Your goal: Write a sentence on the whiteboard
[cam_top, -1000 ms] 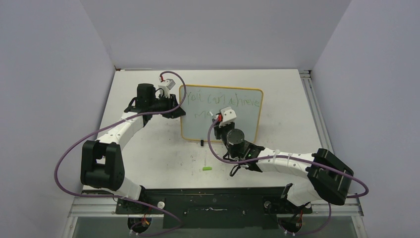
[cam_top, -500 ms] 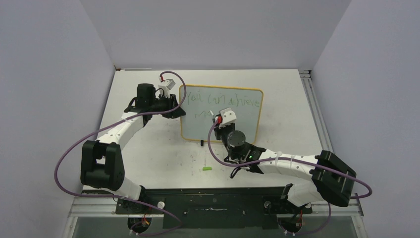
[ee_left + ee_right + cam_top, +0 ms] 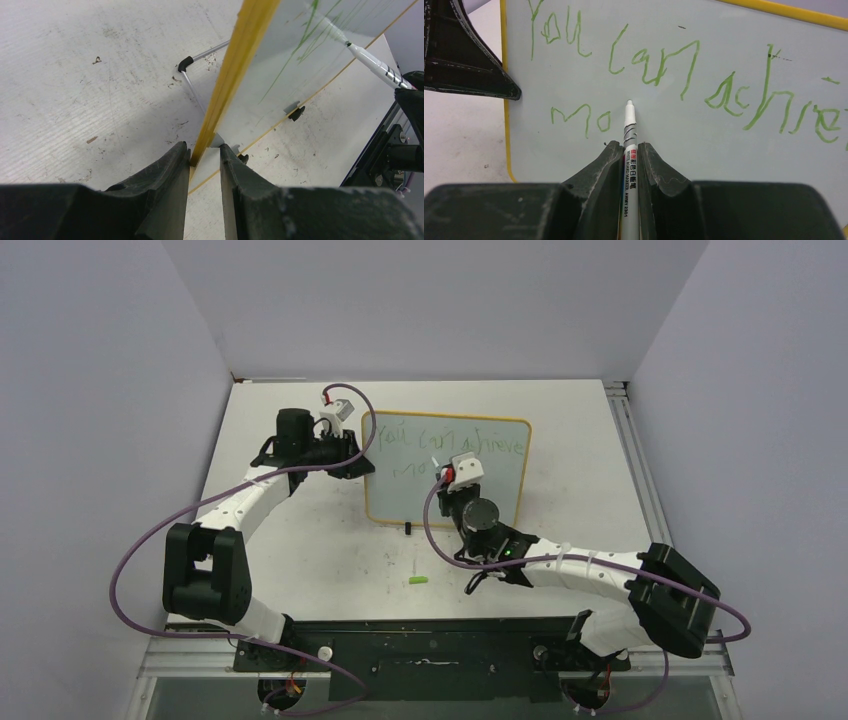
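Observation:
The whiteboard (image 3: 500, 485) stands tilted on the table, with a yellow frame. The sentence (image 3: 440, 443) is in green marker and reads "You can achieve", with "mo" below it (image 3: 586, 122). My left gripper (image 3: 356, 462) is shut on the board's left frame edge (image 3: 235, 65), the fingertips (image 3: 182, 150) either side of it. My right gripper (image 3: 447, 476) is shut on a white marker pen (image 3: 629, 132). The pen's tip rests at the board just right of the "o". The pen also shows in the left wrist view (image 3: 370, 62).
A small green marker cap (image 3: 418, 581) lies on the table in front of the board. A black clip foot (image 3: 408, 529) sits at the board's near edge. A thin wire stand (image 3: 192, 85) props the board from behind. Walls close in on three sides.
My right gripper has moved slightly right along the second line with the pen. The second line has grown from "m" to "mo". The left arm has not moved.

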